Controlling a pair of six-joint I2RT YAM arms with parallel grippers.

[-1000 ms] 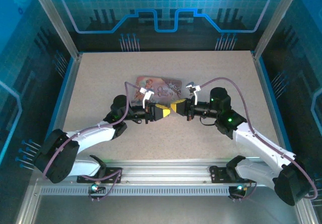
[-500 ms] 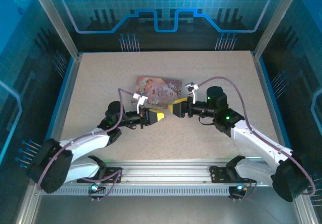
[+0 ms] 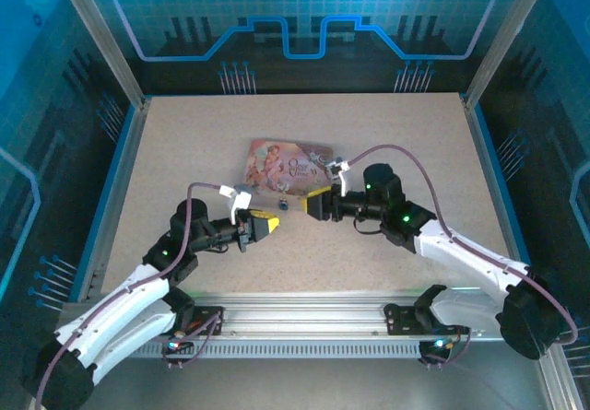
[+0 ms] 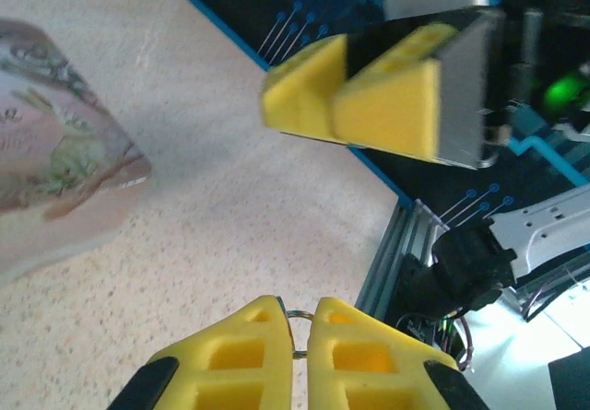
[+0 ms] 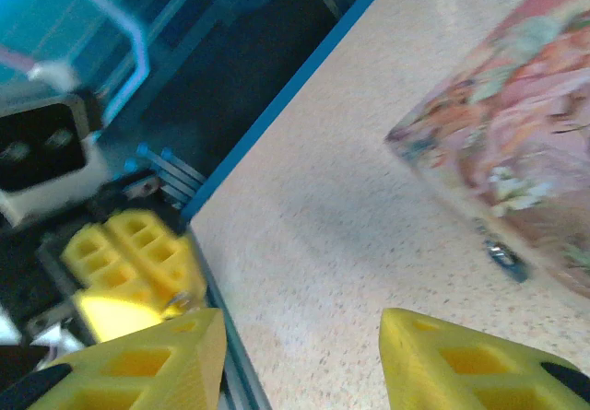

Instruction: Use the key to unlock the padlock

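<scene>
Two pincers face each other above the table (image 3: 184,152), near the front edge of the pink illustrated tin (image 3: 290,164).

1. Left pincer (image 4: 297,313): clenched. The yellow pads (image 4: 240,355) stand almost together on the key (image 4: 297,329), of which a thin silvery ring protrudes from the slit between them. The rest of the key is hidden by the pads.

2. Right pincer (image 5: 302,327): released. Its two yellow fingers (image 5: 147,364) stand well apart, with bare table between them and nothing gripped. In the overhead view this pincer (image 3: 316,203) hovers just beside the tin's near right corner.

3. Padlock (image 3: 282,207): lies loose on the table between the two pincers, touching neither. The right wrist view shows the padlock (image 5: 502,251) as a small dark bluish body just beside the tin's edge (image 5: 525,134).

4. Markings: the tin lid carries a coloured figure illustration and some lettering. The lettering is small but seems to read "Once Upon a Time".
</scene>
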